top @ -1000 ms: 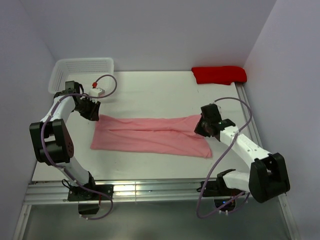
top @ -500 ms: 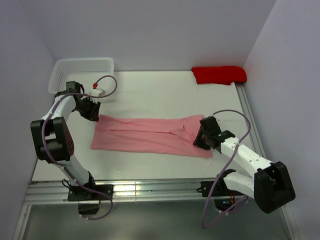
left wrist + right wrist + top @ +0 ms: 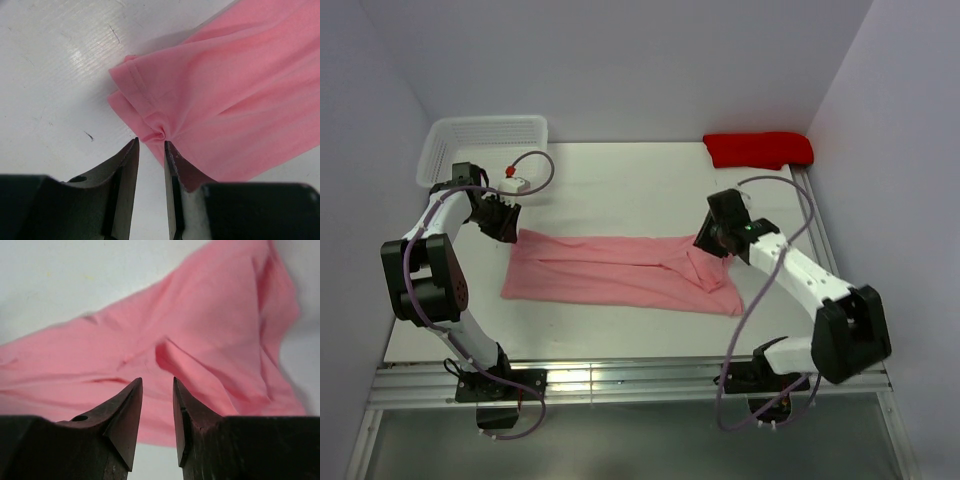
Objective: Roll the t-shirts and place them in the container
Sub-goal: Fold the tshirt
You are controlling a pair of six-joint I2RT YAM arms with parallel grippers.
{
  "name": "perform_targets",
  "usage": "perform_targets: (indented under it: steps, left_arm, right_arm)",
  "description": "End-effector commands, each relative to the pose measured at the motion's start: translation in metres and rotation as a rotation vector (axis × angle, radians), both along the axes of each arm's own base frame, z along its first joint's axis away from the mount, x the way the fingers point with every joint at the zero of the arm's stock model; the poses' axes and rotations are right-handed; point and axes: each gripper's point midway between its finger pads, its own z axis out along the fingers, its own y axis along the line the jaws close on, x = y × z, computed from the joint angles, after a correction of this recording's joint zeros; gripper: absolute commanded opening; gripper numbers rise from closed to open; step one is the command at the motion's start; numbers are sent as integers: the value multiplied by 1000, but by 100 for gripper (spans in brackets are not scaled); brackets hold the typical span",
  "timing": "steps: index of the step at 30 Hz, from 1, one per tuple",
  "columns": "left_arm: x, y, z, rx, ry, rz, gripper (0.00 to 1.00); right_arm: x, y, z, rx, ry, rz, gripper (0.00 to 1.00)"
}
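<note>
Pink t-shirt [image 3: 620, 272]: L gripper [image 3: 151, 145] above corner; R gripper [image 3: 157, 390] apart, nothing held; basket [image 3: 485, 140] contents unclear.

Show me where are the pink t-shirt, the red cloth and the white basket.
pink t-shirt [image 3: 610, 270]: top view, middle of fabric.
red cloth [image 3: 758, 149]: top view, its centre.
white basket [image 3: 485, 127]: top view, far rim.

A pink t-shirt [image 3: 620, 272], folded into a long band, lies across the middle of the white surface [image 3: 650, 180], its right end rumpled. The left claw [image 3: 506, 230] sits at the band's far left corner, the right claw [image 3: 708, 245] over its far right end. A white basket [image 3: 485, 140] occupies the far left corner and a red cloth [image 3: 758, 150] the far right corner.
</note>
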Motion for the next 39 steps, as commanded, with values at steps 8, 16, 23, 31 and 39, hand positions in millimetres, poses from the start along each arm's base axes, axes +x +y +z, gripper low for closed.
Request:
perform_targets:
  steps: [8,16,23,31,39]
  left_arm:
    - [8,-5,14,-16,-21,-13,32]
    - [8,-6,16,-13,-23,-16,32]
    - [7,-8,14,-14,-17,-20,32]
    - [6,-8,11,-3,-12,-24,31]
    - [4,-6,6,4,2,-25,31]
  right_arm:
    - [61,27,-33,-62,81,57,37]
    - [45,39,-48,-65,116,100,33]
    - [16,47,-52,-58,128,119,16]
    - [-15,55,-46,-7,98,122,7]
    - [-38,84,-43,27,92,180,6]
